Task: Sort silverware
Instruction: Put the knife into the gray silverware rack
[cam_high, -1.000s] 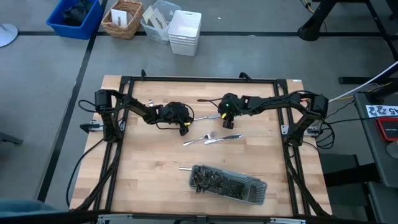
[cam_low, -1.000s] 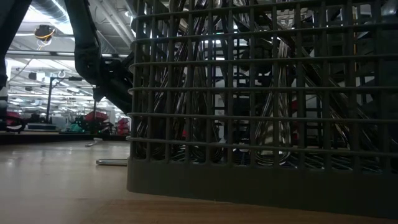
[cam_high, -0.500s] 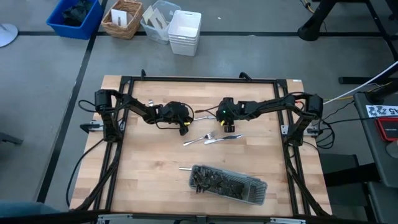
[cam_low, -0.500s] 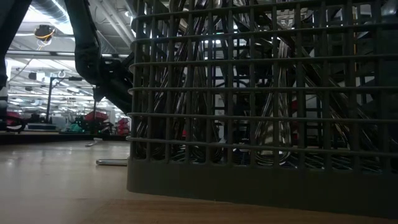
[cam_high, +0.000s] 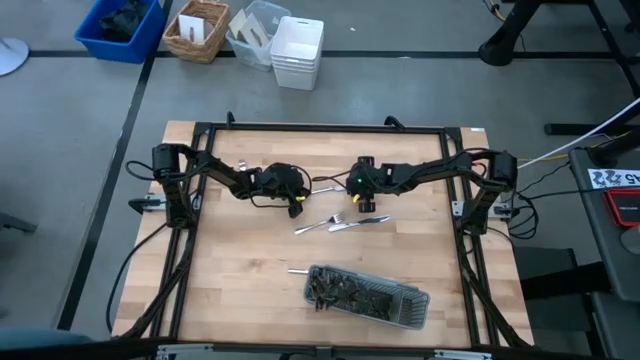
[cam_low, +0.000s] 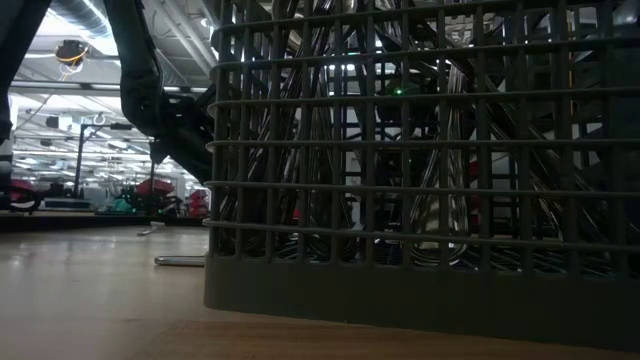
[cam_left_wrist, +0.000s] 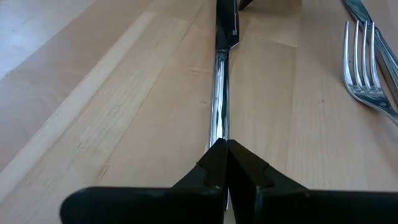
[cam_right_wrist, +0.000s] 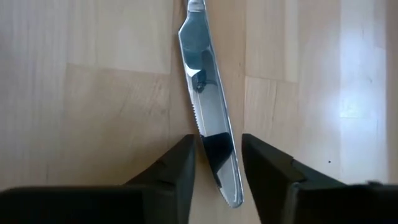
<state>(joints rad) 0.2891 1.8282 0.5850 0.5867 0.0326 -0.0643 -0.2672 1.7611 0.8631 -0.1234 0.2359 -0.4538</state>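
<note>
High view shows both dark arms reaching toward the middle of the pale wooden table (cam_high: 240, 280). The left gripper (cam_high: 296, 206) sits low by the left end of a slim shiny silver knife (cam_high: 330, 187); the left wrist view shows its two dark fingers (cam_left_wrist: 214, 165) pressed together, with the knife's handle (cam_left_wrist: 219, 106) running straight out from their tips. Whether the tips pinch the metal or only rest at its end cannot be told. The right gripper (cam_high: 367, 203) hovers over the knife's other end; the right wrist view shows its fingers (cam_right_wrist: 177, 163) apart, standing either side of the serrated blade (cam_right_wrist: 208, 124) without touching it, the blade tip visible between them.

A silver fork (cam_high: 322, 223) and another slim silver piece (cam_high: 362, 222) lie just below the grippers. The long dark grey mesh tray (cam_high: 366, 296) sits near the table's front edge, its contents an indistinct tangle from above. Low view is almost filled by the tray's grid wall (cam_low: 420, 150), with shiny handles dimly visible behind it.
</note>
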